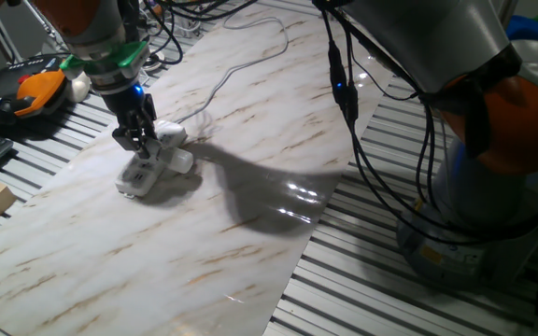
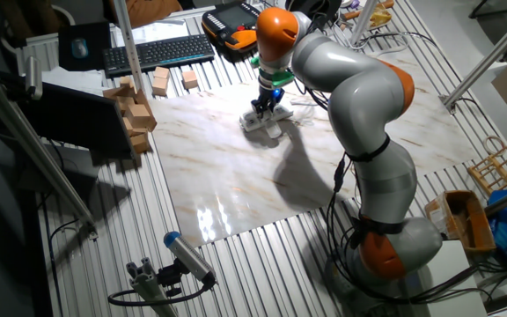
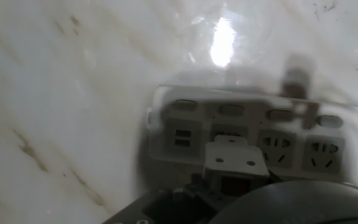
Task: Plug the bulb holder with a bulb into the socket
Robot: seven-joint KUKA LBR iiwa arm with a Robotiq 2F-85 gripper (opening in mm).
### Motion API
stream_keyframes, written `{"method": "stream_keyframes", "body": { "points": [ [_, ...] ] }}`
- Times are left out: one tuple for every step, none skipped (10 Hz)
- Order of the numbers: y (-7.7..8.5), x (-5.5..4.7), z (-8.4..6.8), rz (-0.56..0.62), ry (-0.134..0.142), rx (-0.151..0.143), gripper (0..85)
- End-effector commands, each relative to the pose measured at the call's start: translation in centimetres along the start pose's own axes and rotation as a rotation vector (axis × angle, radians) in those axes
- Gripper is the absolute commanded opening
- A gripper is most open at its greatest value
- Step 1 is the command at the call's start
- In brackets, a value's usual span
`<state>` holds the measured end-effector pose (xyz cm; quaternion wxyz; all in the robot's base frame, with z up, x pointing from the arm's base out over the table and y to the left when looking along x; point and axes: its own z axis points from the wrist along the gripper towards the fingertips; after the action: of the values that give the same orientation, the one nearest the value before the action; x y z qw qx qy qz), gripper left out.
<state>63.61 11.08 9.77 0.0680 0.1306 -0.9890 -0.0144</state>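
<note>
On a marble-patterned tabletop [image 1: 250,112], the robot's gripper [image 1: 138,140] stands directly over the white power strip [image 1: 141,175], which lies toward ten o'clock in one fixed view and near twelve o'clock in the other. The fingers are pressed onto the white bulb holder [image 3: 235,160], held against the strip's face; in the hand view its red switch sits at six o'clock, with outlets toward four o'clock. A white rounded bulb [image 1: 181,161] shows just beside the gripper at four o'clock. The strip's pale cord [image 1: 241,65] trails toward one o'clock. Wooden blocks [image 2: 135,110] sit off the board.
</note>
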Motion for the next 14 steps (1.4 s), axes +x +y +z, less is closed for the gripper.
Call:
{"method": "stream_keyframes", "body": {
  "points": [
    [0.1,0.0,0.0,0.004,0.002,0.001,0.0],
    [0.1,-0.1,0.1,0.012,0.007,0.002,0.0],
    [0.0,-0.2,0.3,0.015,0.013,0.005,0.0],
    [0.0,-0.3,0.4,0.015,0.014,0.005,0.0],
    [0.0,-0.4,0.5,0.018,0.014,0.005,0.0],
    [0.0,-0.5,0.6,0.021,0.014,0.005,0.0],
    [-0.1,-0.6,0.8,0.021,0.014,0.005,0.0],
    [-0.1,-0.8,1.0,0.021,0.014,0.005,0.0],
    [-0.1,-0.9,1.1,0.023,0.013,0.005,0.0],
    [-0.1,-1.0,1.2,0.023,0.013,0.004,0.0],
    [-0.1,-1.1,1.3,0.026,0.012,0.002,0.0],
    [0.0,-1.1,1.3,0.041,0.012,0.004,0.0],
    [0.0,-1.0,1.2,0.064,0.012,-0.007,0.0],
    [0.1,-1.0,1.1,0.073,0.009,-0.009,0.0]
  ]
}}
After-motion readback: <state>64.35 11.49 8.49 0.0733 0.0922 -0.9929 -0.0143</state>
